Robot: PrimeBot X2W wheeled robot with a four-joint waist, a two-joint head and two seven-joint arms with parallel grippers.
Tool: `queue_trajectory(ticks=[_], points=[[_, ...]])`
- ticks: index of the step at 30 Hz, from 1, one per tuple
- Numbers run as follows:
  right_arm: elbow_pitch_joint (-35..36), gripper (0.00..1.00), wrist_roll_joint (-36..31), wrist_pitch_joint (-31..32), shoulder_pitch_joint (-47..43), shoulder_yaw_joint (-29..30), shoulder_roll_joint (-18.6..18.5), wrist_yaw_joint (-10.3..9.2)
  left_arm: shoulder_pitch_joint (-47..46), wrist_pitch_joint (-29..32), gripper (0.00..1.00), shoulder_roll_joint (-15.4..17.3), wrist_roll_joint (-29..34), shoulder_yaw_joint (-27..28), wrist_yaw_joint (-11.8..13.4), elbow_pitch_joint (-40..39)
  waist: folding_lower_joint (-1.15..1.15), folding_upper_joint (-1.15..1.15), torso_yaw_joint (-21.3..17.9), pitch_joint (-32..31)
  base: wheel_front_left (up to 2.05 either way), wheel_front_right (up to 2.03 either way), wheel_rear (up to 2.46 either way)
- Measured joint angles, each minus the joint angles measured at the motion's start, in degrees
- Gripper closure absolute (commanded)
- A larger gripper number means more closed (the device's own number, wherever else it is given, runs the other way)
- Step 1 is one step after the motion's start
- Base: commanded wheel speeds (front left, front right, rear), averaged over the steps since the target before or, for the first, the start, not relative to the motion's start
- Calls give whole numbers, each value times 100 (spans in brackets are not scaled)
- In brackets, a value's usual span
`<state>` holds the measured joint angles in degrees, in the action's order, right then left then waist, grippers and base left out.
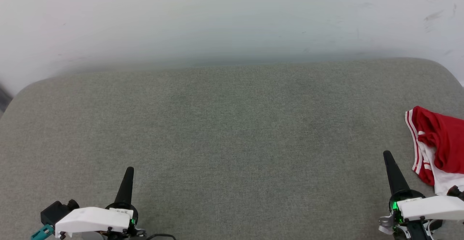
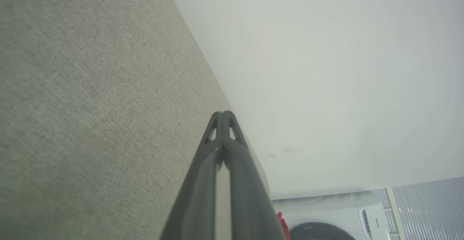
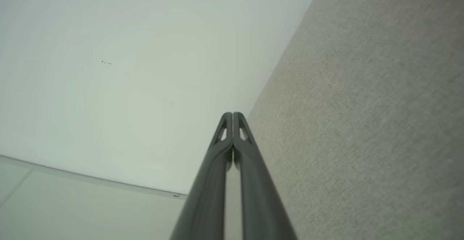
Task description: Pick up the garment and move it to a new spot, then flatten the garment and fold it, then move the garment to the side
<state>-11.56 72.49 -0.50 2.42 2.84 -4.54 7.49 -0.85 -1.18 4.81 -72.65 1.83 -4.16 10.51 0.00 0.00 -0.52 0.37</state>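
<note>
Nearest the head camera, the robot's two long dark-fingered grippers rise from the bottom edge. The left gripper (image 1: pixel 129 170) has its fingers pressed together on nothing, and each wrist view shows the tips meeting. The right gripper (image 1: pixel 387 155) is likewise closed and empty. Both hover low over the broad grey-green woven fabric pad (image 1: pixel 232 142) that runs back to a plain white wall (image 1: pixel 232 15).

The garment (image 1: pixel 440 142), a red jersey T-shirt with white fabric and red-and-white striped trim, lies bunched at the pad's far right, just beside the right gripper and partly cut off by the picture's edge. Its visible long axis seems to run near-to-far. The striped trim edge faces left, towards the middle of the pad. I cannot tell which way the collar or hem points in this heap.

The likely risks come from that position. The shirt sits near the pad's right side, so a nudge from closed fingers could push it further out or off. A pinch on a single loose layer could lift only a fold, leaving the rest dragging and twisted.
</note>
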Motion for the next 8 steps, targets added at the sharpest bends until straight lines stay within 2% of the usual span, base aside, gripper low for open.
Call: queue_trajectory(ticks=[8], points=[[-46,100,410,108,57,35,3,0,-90,103,100,0,-425,35,-77,68,0,0,9,-3,0,0,0]])
